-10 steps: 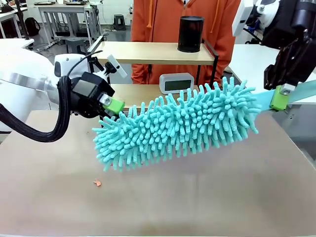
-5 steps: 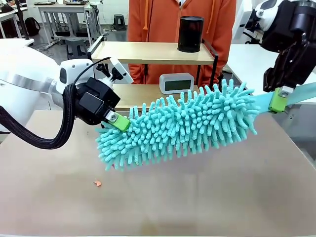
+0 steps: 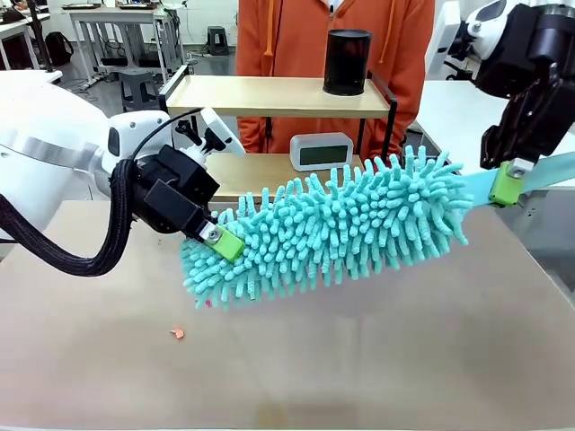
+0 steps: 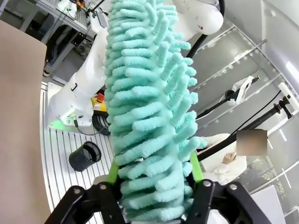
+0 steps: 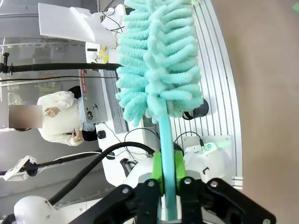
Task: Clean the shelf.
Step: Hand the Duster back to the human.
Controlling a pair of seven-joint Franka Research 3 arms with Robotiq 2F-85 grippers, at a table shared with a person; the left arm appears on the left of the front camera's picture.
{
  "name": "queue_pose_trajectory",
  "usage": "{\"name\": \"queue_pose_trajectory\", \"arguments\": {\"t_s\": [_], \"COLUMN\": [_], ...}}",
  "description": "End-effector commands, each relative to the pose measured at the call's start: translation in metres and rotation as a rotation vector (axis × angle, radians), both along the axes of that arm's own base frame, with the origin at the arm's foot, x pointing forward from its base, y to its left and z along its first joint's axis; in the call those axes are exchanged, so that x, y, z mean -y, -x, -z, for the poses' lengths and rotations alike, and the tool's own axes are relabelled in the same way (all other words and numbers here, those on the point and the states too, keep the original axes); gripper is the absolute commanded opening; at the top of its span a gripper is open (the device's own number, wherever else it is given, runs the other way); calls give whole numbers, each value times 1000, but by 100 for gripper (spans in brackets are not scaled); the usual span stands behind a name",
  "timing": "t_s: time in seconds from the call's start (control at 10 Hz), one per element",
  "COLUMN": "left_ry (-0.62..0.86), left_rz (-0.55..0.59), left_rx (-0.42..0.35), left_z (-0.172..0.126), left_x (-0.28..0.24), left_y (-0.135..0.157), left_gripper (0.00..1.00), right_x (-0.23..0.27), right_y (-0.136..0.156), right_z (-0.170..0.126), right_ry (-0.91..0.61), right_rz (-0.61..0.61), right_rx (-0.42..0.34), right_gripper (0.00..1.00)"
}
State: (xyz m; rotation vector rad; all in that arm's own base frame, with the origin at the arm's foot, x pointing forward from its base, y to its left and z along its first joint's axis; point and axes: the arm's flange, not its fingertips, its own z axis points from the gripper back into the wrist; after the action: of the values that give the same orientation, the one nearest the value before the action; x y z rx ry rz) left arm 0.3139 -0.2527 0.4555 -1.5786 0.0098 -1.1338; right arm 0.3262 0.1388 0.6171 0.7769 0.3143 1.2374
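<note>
Gripping the teal duster mid-frame — left gripper is pinching its tip, right gripper is clamping its handle — before the shelf.

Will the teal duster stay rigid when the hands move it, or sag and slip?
The duster probably squashes: its noodle pile bulges around the left hand. Its thin handle looks stiff, clamped by the right hand. Likely light.

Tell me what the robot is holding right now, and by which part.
The duster: the right gripper is shut on its handle, and the left gripper straddles the fluffy tip, pads against the fibres; whether it grips yet cannot be told.
</note>
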Motion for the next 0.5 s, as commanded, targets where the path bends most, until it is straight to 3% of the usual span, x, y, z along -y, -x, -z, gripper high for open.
{"name": "queue_pose_trajectory", "arguments": {"t_s": [0.0, 0.2, 0.4], "left_ry": [15, 22, 21], "left_rz": [25, 16, 12], "left_rx": [35, 39, 42], "left_z": [0, -1, -1], "left_x": [-3, -4, -5], "left_y": [5, 7, 9], "left_gripper": [0, 6, 0], "right_x": [-1, -2, -1], "right_y": [3, 4, 6], "right_z": [1, 1, 3], "right_ry": [-25, -21, -19], "right_rz": [28, 17, 25], "right_rx": [-2, -1, -6], "right_gripper": [13, 13, 13]}}
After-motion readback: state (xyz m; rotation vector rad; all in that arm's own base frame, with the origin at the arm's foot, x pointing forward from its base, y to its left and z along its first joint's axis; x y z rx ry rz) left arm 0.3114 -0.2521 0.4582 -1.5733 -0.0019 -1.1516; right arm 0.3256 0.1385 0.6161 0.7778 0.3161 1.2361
